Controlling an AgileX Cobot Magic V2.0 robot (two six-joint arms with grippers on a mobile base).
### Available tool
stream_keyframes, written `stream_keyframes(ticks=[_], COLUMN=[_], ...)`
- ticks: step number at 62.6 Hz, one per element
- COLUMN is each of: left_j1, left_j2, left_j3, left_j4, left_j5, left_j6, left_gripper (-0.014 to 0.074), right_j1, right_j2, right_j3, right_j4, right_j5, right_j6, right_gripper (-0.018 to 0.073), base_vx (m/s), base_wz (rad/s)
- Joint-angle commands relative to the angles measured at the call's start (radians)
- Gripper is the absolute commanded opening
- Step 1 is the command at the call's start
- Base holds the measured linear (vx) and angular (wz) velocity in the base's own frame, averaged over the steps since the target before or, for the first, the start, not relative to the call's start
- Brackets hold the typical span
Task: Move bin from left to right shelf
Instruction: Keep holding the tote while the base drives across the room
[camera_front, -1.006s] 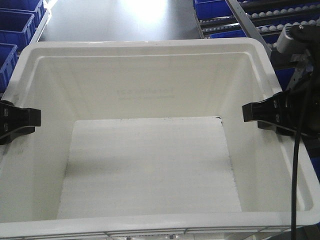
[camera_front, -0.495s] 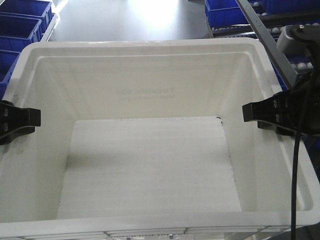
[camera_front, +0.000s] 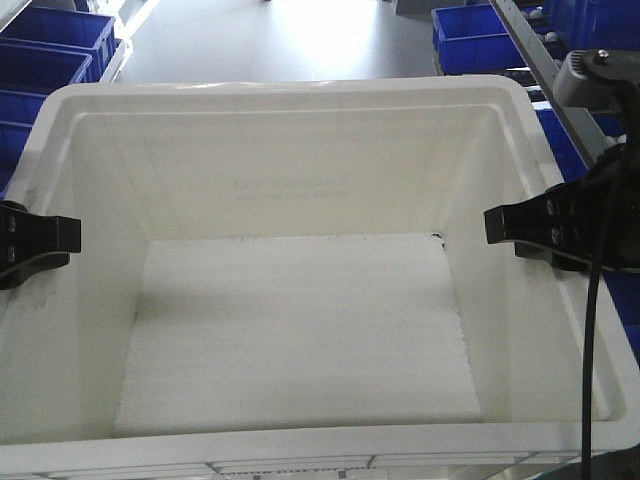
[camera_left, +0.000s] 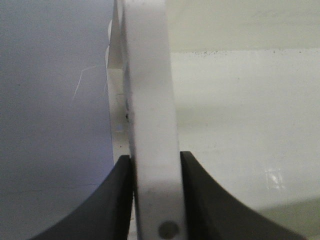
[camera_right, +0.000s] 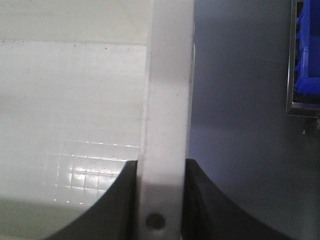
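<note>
The white bin (camera_front: 280, 88) fills the front view, empty, with faint print on its far wall. My left gripper (camera_front: 40, 240) is shut on the bin's left rim and my right gripper (camera_front: 520, 228) on its right rim. In the left wrist view the black jaws of the left gripper (camera_left: 156, 190) press both sides of the white rim (camera_left: 150, 100). The right wrist view shows the right gripper (camera_right: 160, 195) clamping the rim (camera_right: 167, 75) the same way, with the grey floor (camera_right: 75, 125) beside it. The right shelf's slanted metal rail (camera_front: 530, 60) shows at the top right.
Dark blue totes stand at the top left (camera_front: 50, 45) and on the rack at the top right (camera_front: 475, 35). Grey floor (camera_front: 280, 35) lies beyond the bin. A black cable (camera_front: 590, 330) hangs over the bin's right side. A blue tote (camera_right: 307, 45) shows in the right wrist view.
The background has slid to the right behind the bin: the right rack sits further right, and more of the left blue totes shows. Both grippers keep the same hold on the rims.
</note>
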Motion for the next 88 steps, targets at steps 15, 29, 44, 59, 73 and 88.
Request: stream_keyframes(ticks=[15,29,44,59,73,88], left_j1=[0.003,0.003,0.003,0.003,0.003,0.003], left_j2=[-0.030,-0.030,-0.030,-0.030,-0.030,-0.030], left_j3=[-0.033,-0.033,-0.033,-0.033,-0.033,-0.033], left_j4=[0.058,0.058,0.058,0.058,0.058,0.058], left_j5=[-0.072,-0.072,-0.072,-0.072,-0.072,-0.072], left_j6=[0.031,0.031,0.031,0.031,0.031,0.031], left_gripper=[0.0031,0.0031,0.0031,0.0031,0.0031,0.0031], right_j1=[-0.014,-0.014,-0.014,-0.014,-0.014,-0.014], right_j2=[-0.033,-0.033,-0.033,-0.033,-0.033,-0.033], right_j3=[-0.039,-0.039,-0.039,-0.039,-0.039,-0.039], right_j4=[-0.129,-0.129,-0.129,-0.129,-0.129,-0.129], right_j5=[-0.073,-0.073,-0.073,-0.073,-0.073,-0.073], right_j6=[-0.007,-0.007,-0.007,-0.007,-0.007,-0.007], right_gripper=[0.0074,0.0074,0.0074,0.0074,0.0074,0.0074], base_vx=[0.36,0.36,0.37,0.38,0.37,0.38], base_wz=[-0.04,-0.05,-0.01,0.05,0.11,0.11])
